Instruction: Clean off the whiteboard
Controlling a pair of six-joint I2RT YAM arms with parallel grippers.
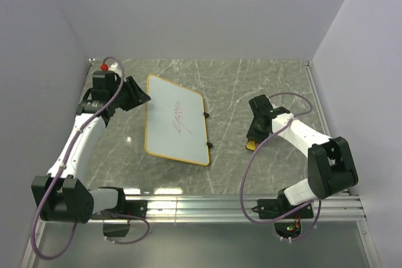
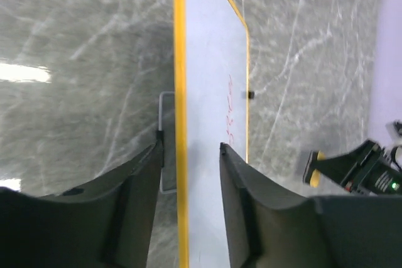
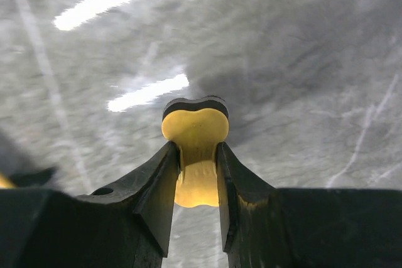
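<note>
No legible text in any view.

The whiteboard (image 1: 164, 101) carries one red scribble (image 1: 179, 119) near its middle. It is a loose, cursive-like squiggle, and no letter or digit resolves in the top or left wrist view.

A small label (image 2: 381, 180) with pale print sits on the black body of the right arm (image 2: 352, 164), at the right edge of the left wrist view. It is too small and blurred to read.

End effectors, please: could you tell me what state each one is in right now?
Left end effector: open, straddling the whiteboard's edge, not clamped.
Right end effector: closed on the yellow eraser.
</note>
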